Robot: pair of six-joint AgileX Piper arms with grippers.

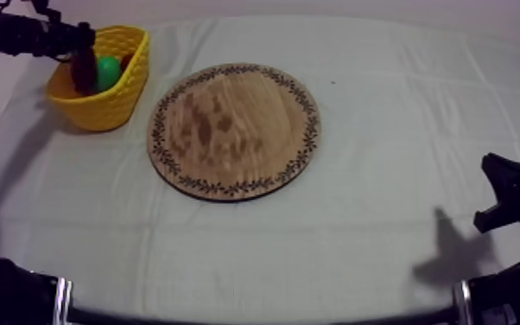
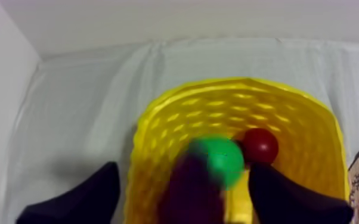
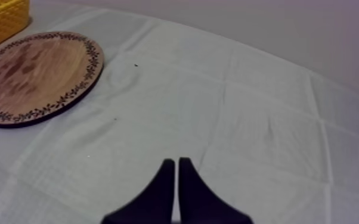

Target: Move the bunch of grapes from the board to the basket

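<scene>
Two left fingers [image 2: 80, 199] hang apart over the yellow basket [image 2: 158, 119], the bunch of grapes [image 2: 191, 190] loose between them, above a green fruit [image 2: 220, 161] and small red fruit [image 2: 260, 146]. Danger: the grapes could bounce off those onto the counter [image 2: 80, 107]. Right fingers [image 3: 164, 196] rest together.

One table [image 1: 384, 199], grey-white cloth [image 1: 376, 78] over it. On the cloth: round wooden board [image 1: 235, 130], lying flat; yellow basket [image 1: 108, 105] upright near the board's rim, not touching.
</scene>
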